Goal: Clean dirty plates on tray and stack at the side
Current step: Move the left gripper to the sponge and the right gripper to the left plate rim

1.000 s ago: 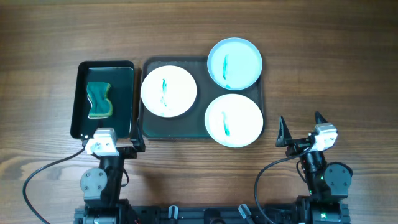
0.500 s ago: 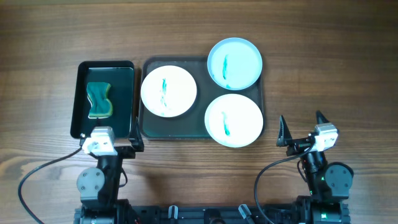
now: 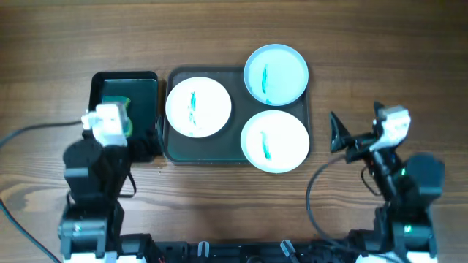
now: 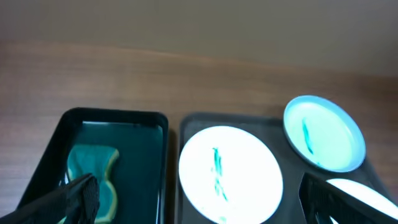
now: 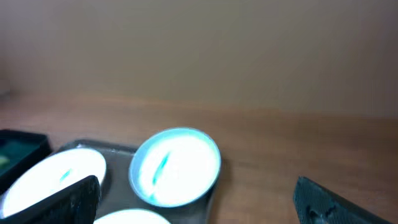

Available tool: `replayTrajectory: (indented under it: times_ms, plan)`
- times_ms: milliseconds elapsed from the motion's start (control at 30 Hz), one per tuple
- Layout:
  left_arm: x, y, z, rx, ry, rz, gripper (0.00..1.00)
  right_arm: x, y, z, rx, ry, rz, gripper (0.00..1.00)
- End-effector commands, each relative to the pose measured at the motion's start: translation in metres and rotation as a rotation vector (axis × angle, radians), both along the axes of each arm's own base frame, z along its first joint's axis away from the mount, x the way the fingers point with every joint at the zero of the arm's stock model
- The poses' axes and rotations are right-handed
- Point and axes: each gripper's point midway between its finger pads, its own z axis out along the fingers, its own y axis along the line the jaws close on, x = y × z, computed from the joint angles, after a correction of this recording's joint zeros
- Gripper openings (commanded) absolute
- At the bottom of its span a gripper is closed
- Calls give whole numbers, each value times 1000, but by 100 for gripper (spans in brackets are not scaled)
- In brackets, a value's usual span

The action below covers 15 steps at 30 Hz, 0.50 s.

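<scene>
1. Left gripper [image 4: 199,186]. My fingers are spread wide, one at each lower corner of the left wrist view, and nothing is held between them. The gripper hovers off the left near corner of the tray [image 3: 201,152]. It is above the near end of the black tray [image 3: 124,76], which lies just beside the tray's left edge. A teal sponge [image 4: 93,169] lies in the black tray, under my left finger.

2. Right gripper [image 3: 355,117]. My fingers are spread wide and hold nothing. The gripper hovers over the bare table [image 3: 380,44], off the tray's right edge and apart from it, level with the tray's near half.

3. Plates. All three lie on the tray, each with a teal smear at its centre.
- The left plate [image 3: 198,107] fills the tray's left part. It is the plate closest to my left gripper, ahead and to the right of it, and it shows between my fingers in the left wrist view.
- The far right plate [image 3: 276,74] overhangs the tray's far right corner. It shows between my fingers in the right wrist view.
- The near right plate [image 3: 275,141] reaches past the tray's near edge. It is the plate closest to my right gripper, which does not touch it.

I cannot tell whether the rims of the two right plates touch.
</scene>
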Motion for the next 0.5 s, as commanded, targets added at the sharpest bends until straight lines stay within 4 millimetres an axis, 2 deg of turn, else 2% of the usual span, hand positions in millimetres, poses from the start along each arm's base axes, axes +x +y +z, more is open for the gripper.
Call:
replayTrajectory:
  times_ms: [0,133,233,267,300,333,400,467]
  plan:
    - [14,-8,31,-27,63,-39,100,16,17,20,22,121,106,100]
    - [28,-15,28,-48,283,-81,100,35,18,23,50,371,118,100]
    - [39,-60,39,-205,345,-314,100,49,17,20,75,585,112,100]
    - [42,-64,33,-227,369,-336,100,58,18,16,106,613,112,100]
    - [44,-64,29,-229,381,-334,100,66,27,13,246,662,110,100]
    - [46,-64,26,-231,392,-333,100,70,42,9,325,701,182,100]
    - [48,-64,25,-231,393,-333,100,73,62,-6,315,748,247,97]
    - [49,-64,26,-229,385,-333,100,78,93,-33,286,844,244,87]
